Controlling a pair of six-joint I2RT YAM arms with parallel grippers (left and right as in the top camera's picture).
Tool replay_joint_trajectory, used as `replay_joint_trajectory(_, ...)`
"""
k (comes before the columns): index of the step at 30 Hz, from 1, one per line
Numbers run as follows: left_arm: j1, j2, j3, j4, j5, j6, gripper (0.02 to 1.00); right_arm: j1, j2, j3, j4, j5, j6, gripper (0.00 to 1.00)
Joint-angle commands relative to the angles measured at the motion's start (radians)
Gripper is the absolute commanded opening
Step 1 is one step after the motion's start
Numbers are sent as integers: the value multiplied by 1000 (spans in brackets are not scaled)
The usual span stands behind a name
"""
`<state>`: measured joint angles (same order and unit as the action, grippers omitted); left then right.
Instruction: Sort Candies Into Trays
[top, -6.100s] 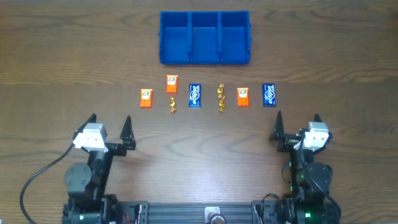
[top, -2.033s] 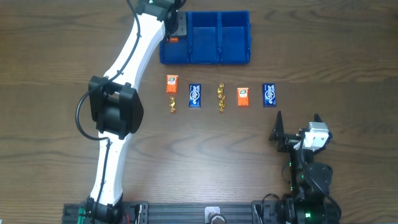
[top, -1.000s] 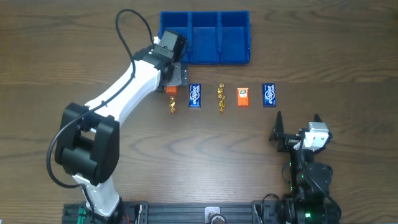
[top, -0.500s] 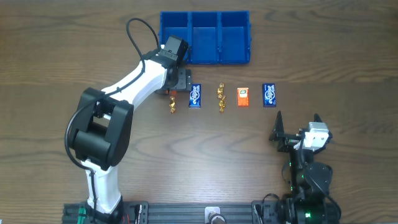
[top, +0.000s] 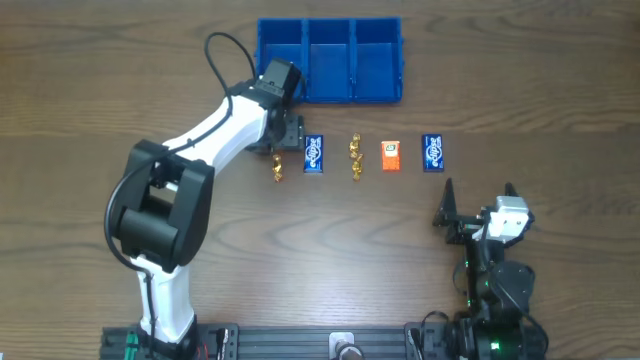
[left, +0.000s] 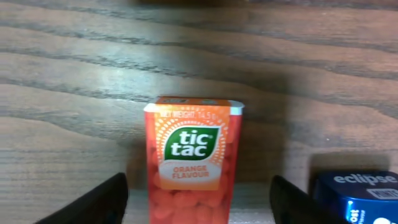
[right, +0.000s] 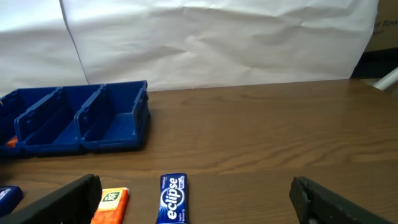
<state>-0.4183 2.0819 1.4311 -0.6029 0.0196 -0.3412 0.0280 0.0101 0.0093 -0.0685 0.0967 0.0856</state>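
Left gripper (left: 198, 202), fingers spread, straddles the orange mint box (left: 193, 155). The box's near end is cut off, and from above the wrist mostly hides it. Blue gum pack (top: 314, 153) lies at its 3 o'clock. Right gripper (top: 477, 203) rests, fingers apart.

Outstretched left arm, left hand (top: 283, 134) low, fingers apart; folded right arm, right hand (top: 478, 192) likewise spread.

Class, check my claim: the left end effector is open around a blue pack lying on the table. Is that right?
Not quite: the colour is wrong. The left end effector is open around an orange box lying on the table. The left wrist view shows it, with a blue pack beside the box, outside the fingers.
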Motion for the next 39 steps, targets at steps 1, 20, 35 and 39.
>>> replay_joint_trajectory(1, 10, 24, 11, -9, 4, 4, 575, -6, -7, -2, -5, -3, -12, 1000)
replay_joint_trajectory(20, -40, -267, 199, -17, -143, -23, 279, -6, -7, -2, -5, -3, -12, 1000)
replay_joint_trajectory(35, 58, 203, 698, -224, -96, 10, 292, -6, -7, -2, -5, -3, -12, 1000)
replay_joint_trajectory(39, 58, 204, 698, -212, -96, 25, 314, -6, -7, -2, -5, -2, -12, 1000)
